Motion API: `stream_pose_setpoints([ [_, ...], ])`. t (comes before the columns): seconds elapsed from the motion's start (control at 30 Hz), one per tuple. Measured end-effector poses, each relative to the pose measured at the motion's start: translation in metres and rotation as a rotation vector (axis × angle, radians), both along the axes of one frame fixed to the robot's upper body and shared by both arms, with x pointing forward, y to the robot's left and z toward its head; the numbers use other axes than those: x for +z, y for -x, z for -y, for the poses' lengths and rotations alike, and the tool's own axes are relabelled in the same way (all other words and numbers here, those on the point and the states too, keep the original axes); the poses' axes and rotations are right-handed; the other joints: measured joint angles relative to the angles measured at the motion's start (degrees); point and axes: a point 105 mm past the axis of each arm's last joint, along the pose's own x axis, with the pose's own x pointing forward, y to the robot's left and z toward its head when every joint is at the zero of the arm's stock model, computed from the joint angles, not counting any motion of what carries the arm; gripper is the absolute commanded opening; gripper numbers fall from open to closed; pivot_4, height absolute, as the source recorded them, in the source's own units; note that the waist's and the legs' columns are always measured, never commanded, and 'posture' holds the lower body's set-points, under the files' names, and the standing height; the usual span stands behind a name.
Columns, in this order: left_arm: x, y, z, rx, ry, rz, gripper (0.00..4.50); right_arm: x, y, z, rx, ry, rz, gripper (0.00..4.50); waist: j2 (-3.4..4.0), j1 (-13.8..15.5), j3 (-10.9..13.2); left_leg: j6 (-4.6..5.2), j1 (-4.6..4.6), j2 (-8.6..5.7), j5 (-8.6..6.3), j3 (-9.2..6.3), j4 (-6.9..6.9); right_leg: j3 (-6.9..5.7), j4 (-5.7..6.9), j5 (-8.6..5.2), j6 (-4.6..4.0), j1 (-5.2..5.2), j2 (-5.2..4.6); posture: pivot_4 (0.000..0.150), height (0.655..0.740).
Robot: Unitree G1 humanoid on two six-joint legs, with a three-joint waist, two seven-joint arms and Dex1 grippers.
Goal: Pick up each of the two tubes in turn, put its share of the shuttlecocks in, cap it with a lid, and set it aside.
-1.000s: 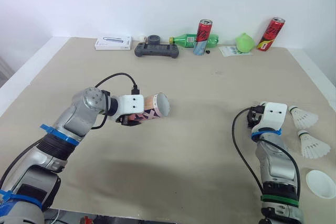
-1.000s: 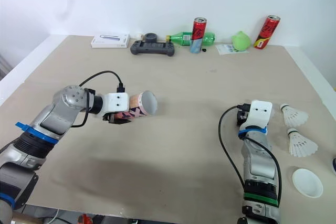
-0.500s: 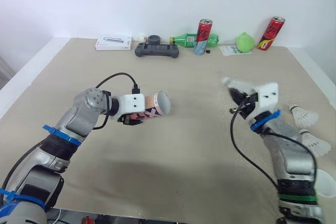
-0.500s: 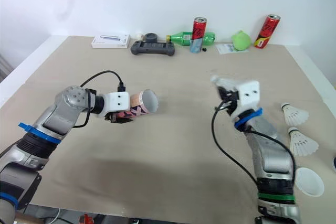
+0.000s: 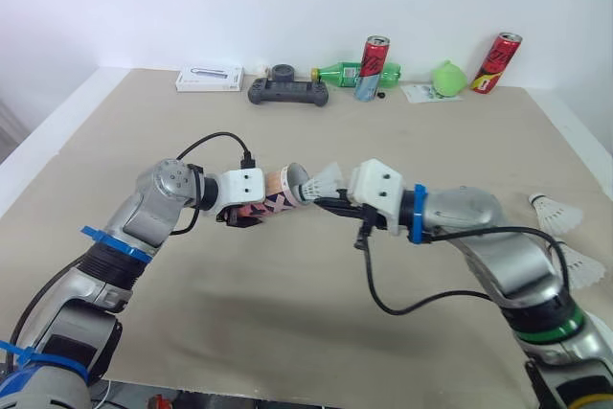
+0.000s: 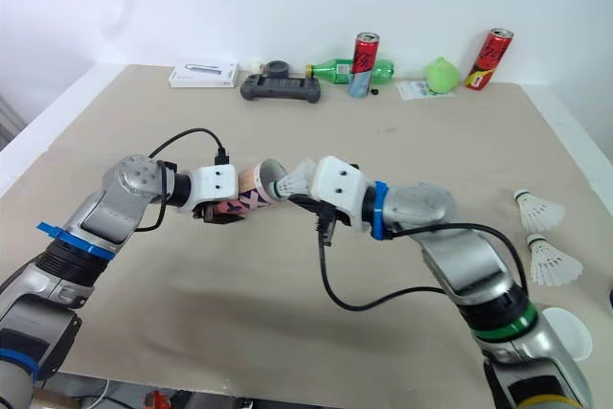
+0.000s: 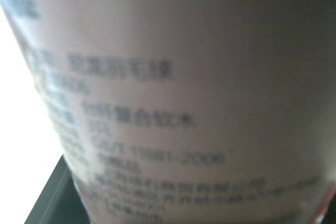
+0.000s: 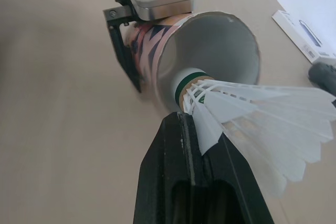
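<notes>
Tube (image 5: pixel 276 198) horizontal, gripped by left end effector (image 5: pixel 245 211); mouth faces cork-first shuttlecock (image 8: pixel 247 111) pinched by right end effector (image 8: pixel 185 125).

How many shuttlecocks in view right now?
3. One white feathered shuttlecock is pinched in the right gripper at the mouth of the patterned cardboard tube; two more shuttlecocks lie on the beige table by its right edge. Any inside the tube would be hidden.

A robot test lab: a plain beige table (image 5: pixel 287 323) against a bare white wall (image 5: pixel 287 7), with drink cans (image 5: pixel 372 66), a game controller (image 5: pixel 287 93) and a green bottle (image 5: pixel 340 73) along the back.
</notes>
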Motion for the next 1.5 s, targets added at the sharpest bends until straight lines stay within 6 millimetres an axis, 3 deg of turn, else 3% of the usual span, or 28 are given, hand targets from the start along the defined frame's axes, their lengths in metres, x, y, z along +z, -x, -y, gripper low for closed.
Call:
stream_pose_setpoints([
  [0.17,0.000,0.001,0.000,-0.001,0.002,0.001,3.05,0.009,-0.004,-0.001,-0.010,-0.031,0.024,2.18,0.00,0.05,0.00,0.00,-0.01,-0.03,0.00,-0.02,-0.01,0.03,0.00,0.01,0.04,0.00,-0.06,0.150,0.7395],
  [0.2,0.000,0.001,0.000,-0.001,0.003,0.002,3.05,0.010,-0.003,0.001,-0.016,-0.044,0.017,2.77,0.00,0.05,0.00,0.00,-0.01,-0.03,0.00,-0.02,-0.01,0.03,0.00,0.01,0.04,0.00,-0.07,0.150,0.7395],
  [0.27,0.000,0.002,0.001,0.001,0.008,0.002,3.05,0.012,0.002,0.006,-0.025,-0.078,-0.006,3.23,0.00,0.11,0.00,0.01,-0.02,-0.05,-0.01,-0.06,-0.02,0.01,0.00,-0.04,0.07,0.01,-0.09,0.150,0.7395],
  [0.3,0.000,0.002,0.001,0.007,0.014,-0.001,3.05,0.013,0.007,0.011,-0.036,-0.115,-0.039,4.02,-0.01,0.11,0.00,0.02,-0.02,-0.05,-0.02,-0.06,-0.04,0.01,0.00,-0.04,0.09,0.00,-0.09,0.150,0.7395],
  [0.37,0.000,0.002,0.000,0.013,0.019,-0.003,3.05,0.016,0.013,0.021,-0.073,-0.170,-0.074,4.44,-0.01,0.10,0.00,0.03,-0.01,-0.05,-0.02,-0.08,-0.04,0.01,0.01,-0.01,0.19,0.00,-0.10,0.150,0.7395],
  [0.43,0.000,0.002,0.002,0.009,0.025,-0.001,3.05,0.020,0.018,0.036,-0.142,-0.237,-0.093,4.44,-0.02,0.32,-0.01,0.03,-0.04,-0.10,-0.02,-0.16,-0.05,-0.02,0.01,-0.04,0.23,0.03,-0.20,0.150,0.7395],
  [0.5,0.000,0.003,0.006,-0.001,0.032,-0.001,3.05,0.020,0.024,0.065,-0.285,-0.308,-0.087,4.44,-0.06,0.93,-0.03,0.03,-0.04,-0.18,-0.03,-0.27,-0.08,-0.07,0.00,-0.10,0.30,0.07,-0.26,0.150,0.7395],
  [0.63,-0.002,0.002,0.011,-0.015,0.041,-0.007,3.05,0.009,0.040,0.154,-0.767,-0.458,0.002,4.44,0.10,1.55,-0.14,0.02,-0.03,-0.36,-0.09,-0.29,-0.12,-0.12,0.02,-0.20,0.46,0.11,-0.42,0.150,0.7395],
  [0.73,-0.005,0.000,0.012,-0.015,0.041,-0.021,3.05,0.005,0.060,0.188,-0.965,-0.495,0.071,4.44,0.25,1.39,-0.23,0.03,0.08,-0.39,-0.09,-0.24,-0.11,-0.13,0.02,-0.28,0.33,0.16,-0.53,0.150,0.7395],
  [0.87,-0.007,0.000,0.017,-0.036,0.043,-0.022,3.05,-0.002,0.084,0.213,-1.131,-0.479,0.130,4.44,0.33,1.53,-0.31,0.05,0.14,-0.54,-0.06,-0.38,-0.04,-0.23,-0.02,-0.28,0.35,0.34,-0.72,0.150,0.7395],
  [0.97,-0.009,-0.001,0.022,-0.059,0.048,-0.029,3.05,-0.028,0.118,0.243,-1.332,-0.448,0.103,4.44,0.60,1.59,-0.47,0.02,0.17,-0.52,-0.13,-0.48,-0.04,-0.41,-0.33,-0.31,0.39,0.59,-1.00,0.150,0.7395],
  [1.13,-0.012,-0.002,0.024,-0.067,0.047,-0.034,3.05,-0.050,0.142,0.274,-1.512,-0.395,0.105,4.44,1.07,1.36,-0.76,-0.03,0.16,-0.50,-0.20,-0.45,-0.04,-0.58,-0.72,-0.30,0.43,0.72,-1.17,0.150,0.7395],
  [1.3,-0.013,-0.001,0.029,-0.078,0.056,-0.037,3.05,-0.063,0.146,0.288,-1.577,-0.385,0.081,4.44,1.22,1.43,-0.84,-0.05,0.11,-0.51,-0.22,-0.44,-0.05,-0.96,-0.86,-0.34,0.51,0.72,-1.48,0.150,0.7395],
  [1.5,-0.012,-0.001,0.028,-0.088,0.052,-0.031,3.05,-0.081,0.110,0.303,-1.608,-0.419,0.039,4.44,1.25,1.46,-0.87,0.10,0.02,-0.60,-0.17,-0.39,-0.07,-1.30,-0.89,-0.33,0.56,0.82,-1.75,0.150,0.7395],
])
